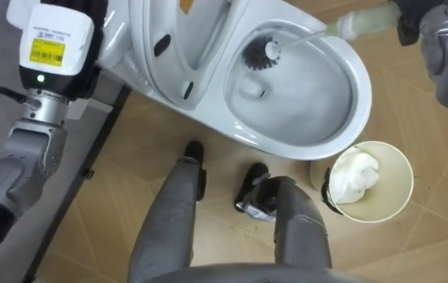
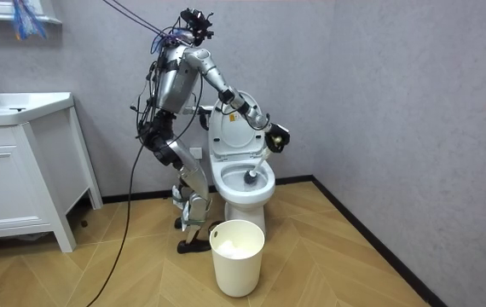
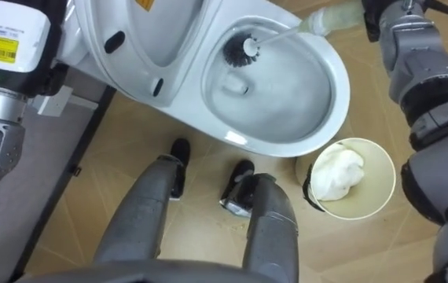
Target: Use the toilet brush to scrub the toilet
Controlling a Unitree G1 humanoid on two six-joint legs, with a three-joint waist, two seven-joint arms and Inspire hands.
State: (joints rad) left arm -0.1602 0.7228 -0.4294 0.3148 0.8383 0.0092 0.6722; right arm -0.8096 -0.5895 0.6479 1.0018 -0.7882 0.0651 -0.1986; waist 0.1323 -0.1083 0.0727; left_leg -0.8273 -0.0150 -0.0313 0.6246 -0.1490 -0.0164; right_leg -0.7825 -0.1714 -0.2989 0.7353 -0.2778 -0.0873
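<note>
The white toilet point(image 1: 359, 94) stands before me with its lid point(image 1: 178, 47) up. A toilet brush with a dark head point(image 1: 260, 53) rests inside the bowl near its back wall. Its pale handle point(image 1: 361, 22) runs up to the right into my right hand point(image 1: 414, 19), which is curled round it. In the room view that hand point(image 2: 275, 136) hangs above the bowl's far side. My left hand point(image 1: 51, 43) is at the upper left beside the tank, its fingers cut off by the picture's edge. I stand close against the toilet's side.
A white bin point(image 1: 397, 206) holding crumpled white paper stands on the wooden floor right next to the bowl and my right foot. A white vanity cabinet point(image 2: 21, 170) stands at the room view's left. A grey wall runs behind the toilet.
</note>
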